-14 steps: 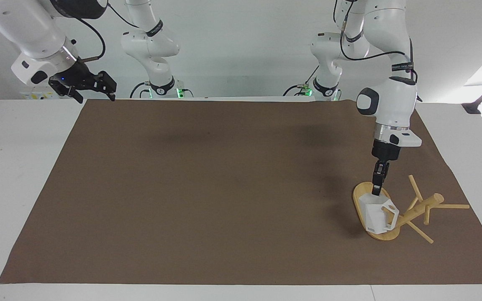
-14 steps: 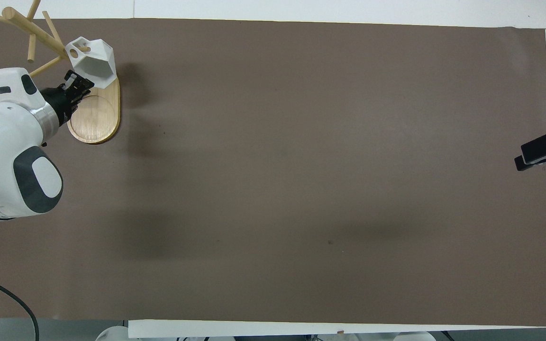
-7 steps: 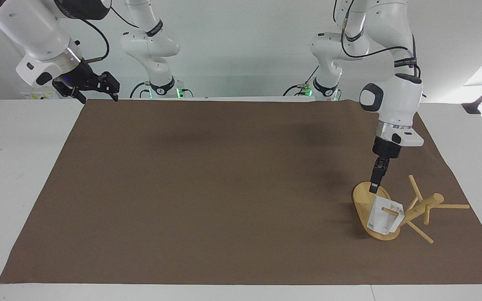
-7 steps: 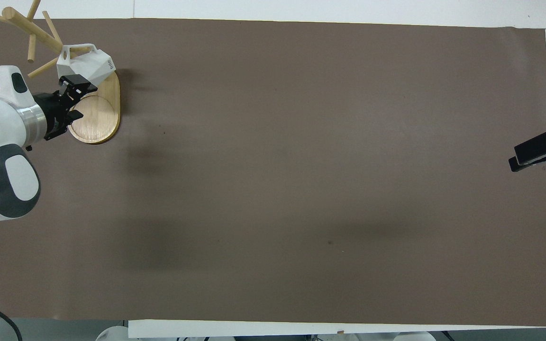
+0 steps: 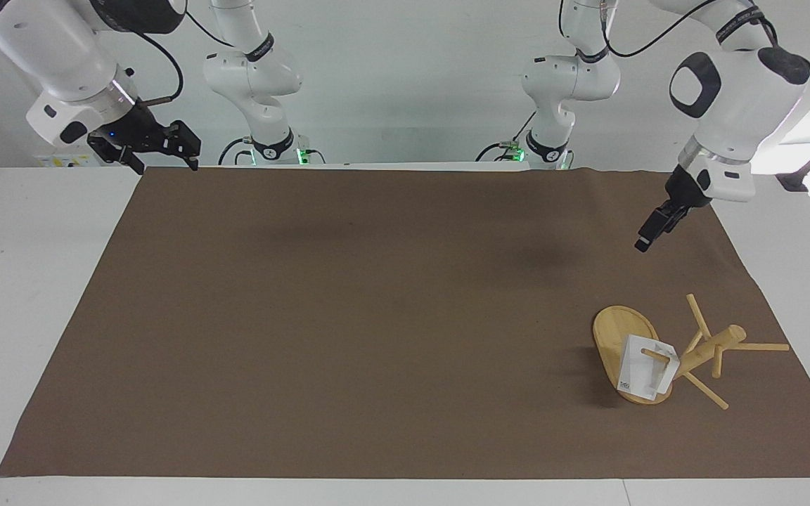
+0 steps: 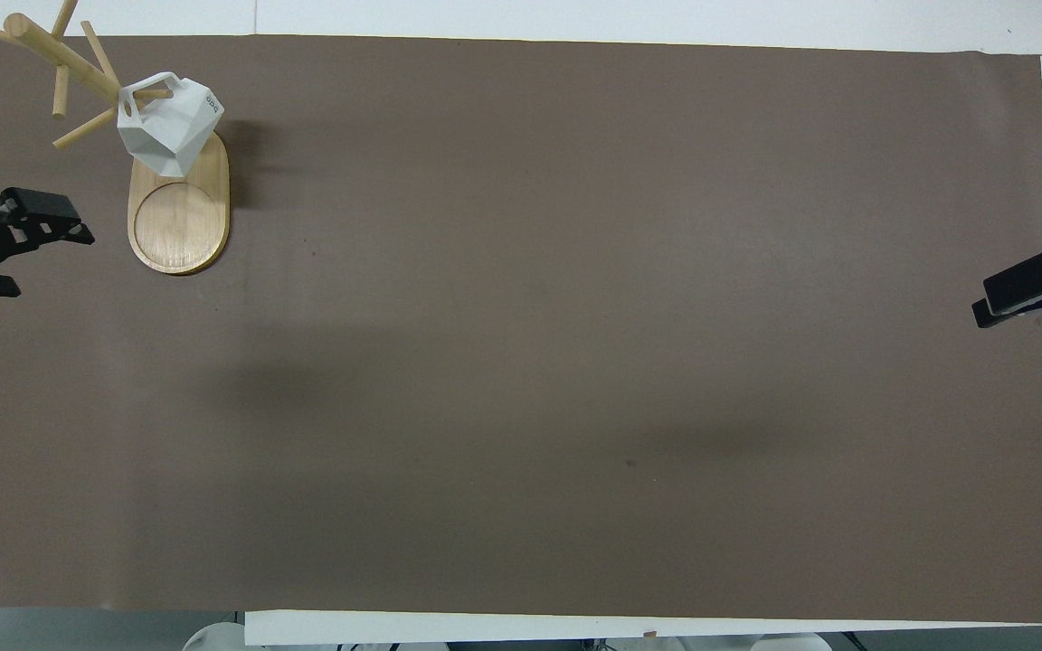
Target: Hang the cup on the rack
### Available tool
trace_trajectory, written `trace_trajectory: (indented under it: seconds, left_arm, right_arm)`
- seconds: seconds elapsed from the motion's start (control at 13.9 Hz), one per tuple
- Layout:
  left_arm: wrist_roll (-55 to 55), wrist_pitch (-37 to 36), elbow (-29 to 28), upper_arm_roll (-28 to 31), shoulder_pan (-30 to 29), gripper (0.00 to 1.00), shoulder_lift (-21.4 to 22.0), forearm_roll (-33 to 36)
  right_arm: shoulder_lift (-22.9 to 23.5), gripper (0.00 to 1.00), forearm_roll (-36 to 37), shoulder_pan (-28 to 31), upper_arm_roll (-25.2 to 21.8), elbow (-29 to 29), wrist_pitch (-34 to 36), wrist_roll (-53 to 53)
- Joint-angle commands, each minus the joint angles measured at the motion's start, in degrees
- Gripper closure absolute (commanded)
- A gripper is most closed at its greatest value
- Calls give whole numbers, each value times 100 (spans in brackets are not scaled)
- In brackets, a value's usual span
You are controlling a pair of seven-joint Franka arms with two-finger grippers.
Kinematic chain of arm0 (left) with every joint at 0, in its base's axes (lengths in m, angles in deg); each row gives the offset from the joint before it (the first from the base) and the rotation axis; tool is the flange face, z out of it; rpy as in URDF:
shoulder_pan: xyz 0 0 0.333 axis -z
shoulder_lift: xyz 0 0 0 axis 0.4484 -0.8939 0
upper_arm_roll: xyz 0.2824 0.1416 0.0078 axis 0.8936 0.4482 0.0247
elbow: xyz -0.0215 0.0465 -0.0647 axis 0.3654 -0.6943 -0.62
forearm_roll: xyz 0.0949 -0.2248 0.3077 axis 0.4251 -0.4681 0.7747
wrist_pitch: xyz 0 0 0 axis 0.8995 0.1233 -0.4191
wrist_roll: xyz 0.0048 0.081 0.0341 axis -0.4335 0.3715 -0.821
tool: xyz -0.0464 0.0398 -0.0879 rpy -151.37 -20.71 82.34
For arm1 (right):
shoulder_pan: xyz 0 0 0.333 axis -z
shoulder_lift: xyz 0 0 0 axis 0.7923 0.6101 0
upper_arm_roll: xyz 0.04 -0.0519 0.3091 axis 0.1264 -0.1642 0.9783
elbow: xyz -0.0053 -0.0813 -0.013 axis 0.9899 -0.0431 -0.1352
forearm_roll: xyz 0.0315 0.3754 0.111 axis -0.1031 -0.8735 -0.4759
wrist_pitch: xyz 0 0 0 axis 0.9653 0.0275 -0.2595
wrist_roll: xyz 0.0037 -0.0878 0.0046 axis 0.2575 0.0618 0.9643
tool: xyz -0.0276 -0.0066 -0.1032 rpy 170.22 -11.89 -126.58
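The facing view shows the small white faceted plastic cup (image 5: 644,372) hanging by its handle on a thin peg of the light bamboo mug rack (image 5: 700,350), over the oval base, at the left arm's end of the bench (image 5: 46,232) with its brown mat (image 5: 349,316). The left gripper (image 5: 647,235) is up in the air over the mat, its fingers open and empty. The right gripper (image 5: 166,144) waits over the middle of the mat's edge near its base, fingers open.

Two glossy white jointed arms with grey oval caps, black cables, silver wrist rings, black two-finger grippers.
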Motion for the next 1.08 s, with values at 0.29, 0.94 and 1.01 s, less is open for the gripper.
trace_trajectory:
  seconds: [0.29,0.94,1.01]
  left_arm:
    - [2271,-2010,1532,-24,-92,0,-500,630]
    - [2899,-2003,1797,-24,-92,0,-738,199]
    - [2934,-1968,1797,-24,-92,0,-738,234]
  right_arm:
    - [-101,0,55,18,26,153,-107,-59]
    - [-101,0,55,18,26,153,-107,-59]
    - [-101,0,55,18,26,153,-107,-59]
